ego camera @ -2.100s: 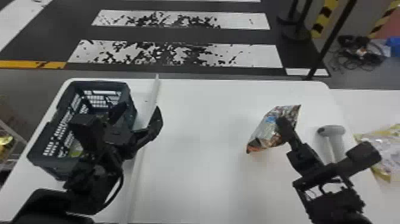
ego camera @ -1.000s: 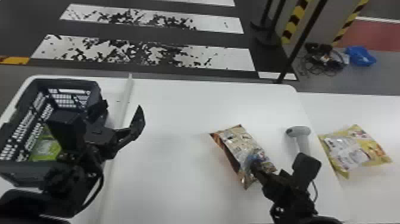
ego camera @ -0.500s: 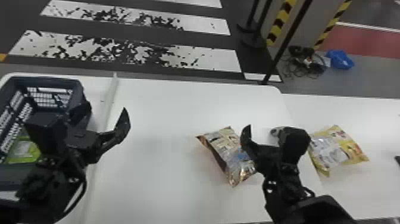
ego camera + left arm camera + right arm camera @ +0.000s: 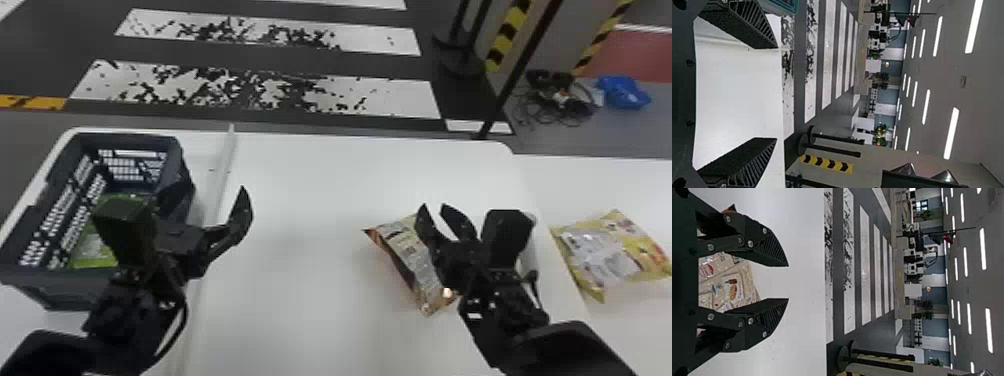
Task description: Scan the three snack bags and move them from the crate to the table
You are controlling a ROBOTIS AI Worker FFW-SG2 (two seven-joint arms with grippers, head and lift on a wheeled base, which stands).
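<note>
The left end effector (image 4: 215, 181) is beside the crate (image 4: 45, 290), its fingers spread wide with nothing between them. The right end effector (image 4: 434, 205) is over the brown-and-orange snack bag (image 4: 402, 247) — released too, its fingertips apart and holding nothing. That bag lies on the white worktop (image 4: 300, 310), partly hidden by the right arm. A green snack bag (image 4: 92, 247) is inside the crate, and a yellow one (image 4: 612, 250) lies on the adjoining worktop (image 4: 600, 180) — well to the right. The scanner (image 4: 530, 252) is partly hidden behind the right arm.
</note>
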